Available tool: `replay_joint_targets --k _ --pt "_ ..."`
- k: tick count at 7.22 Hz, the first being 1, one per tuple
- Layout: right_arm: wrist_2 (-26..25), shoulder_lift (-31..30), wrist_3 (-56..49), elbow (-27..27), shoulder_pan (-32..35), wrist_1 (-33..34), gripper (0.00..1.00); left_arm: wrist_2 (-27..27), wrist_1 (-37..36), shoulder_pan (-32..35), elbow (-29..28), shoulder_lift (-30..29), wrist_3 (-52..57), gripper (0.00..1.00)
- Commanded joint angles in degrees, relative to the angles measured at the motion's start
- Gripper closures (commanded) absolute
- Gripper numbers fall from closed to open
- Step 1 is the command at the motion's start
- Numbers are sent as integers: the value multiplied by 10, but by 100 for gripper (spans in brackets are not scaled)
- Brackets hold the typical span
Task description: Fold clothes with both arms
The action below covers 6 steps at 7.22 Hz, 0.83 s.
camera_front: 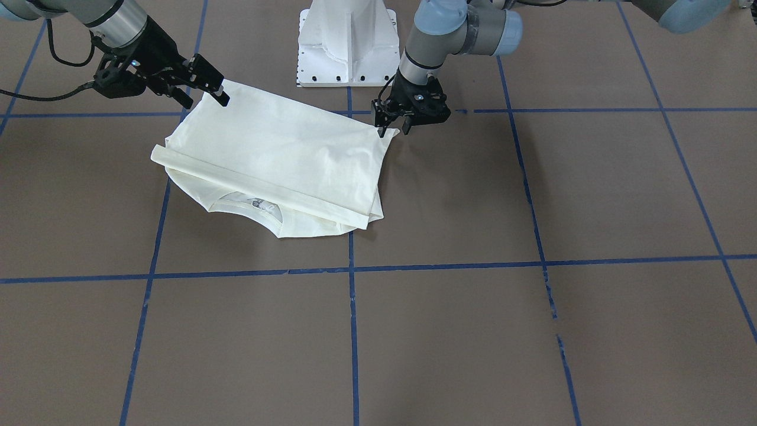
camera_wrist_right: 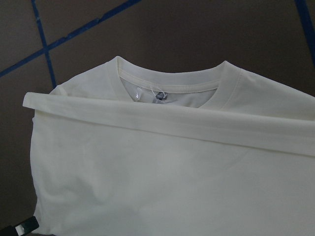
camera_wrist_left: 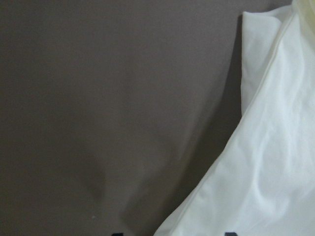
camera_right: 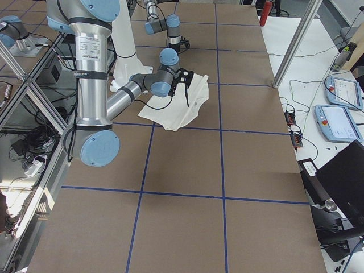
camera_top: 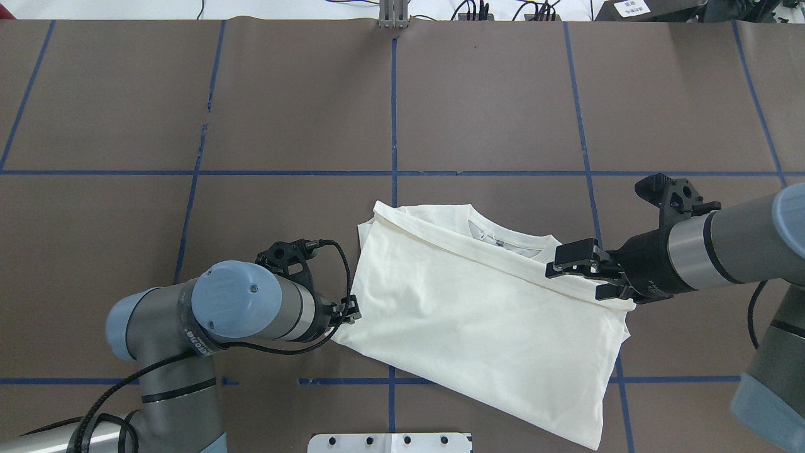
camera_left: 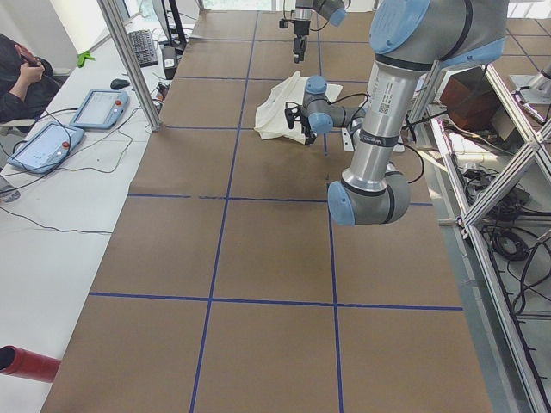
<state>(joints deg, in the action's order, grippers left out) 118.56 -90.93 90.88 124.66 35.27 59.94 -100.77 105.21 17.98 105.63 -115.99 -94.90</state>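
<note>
Cream T-shirt (camera_front: 284, 154) is lying folded, upper centre; left gripper (camera_front: 394, 129) is gaping empty at its corner; right gripper (camera_top: 572, 283) is hovering wide open, empty.

Soft matt cloth T-shirt (camera_front: 284, 148), matt brown table (camera_front: 473, 207)

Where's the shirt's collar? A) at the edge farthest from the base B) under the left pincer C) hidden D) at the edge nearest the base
A: in the overhead view the collar peeks out at the edge of the shirt away from the base.
</note>
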Motion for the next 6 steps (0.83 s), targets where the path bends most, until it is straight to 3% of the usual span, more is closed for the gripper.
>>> replay_joint_targets --k 1,3,6 --pt "0 1 -1 0 1 0 0 0 0 -2 -2 1 1 40" --pt "0 1 -1 0 1 0 0 0 0 -4 -5 1 2 47" --pt "0 1 -1 -2 1 0 0 0 0 -4 -8 1 7 88"
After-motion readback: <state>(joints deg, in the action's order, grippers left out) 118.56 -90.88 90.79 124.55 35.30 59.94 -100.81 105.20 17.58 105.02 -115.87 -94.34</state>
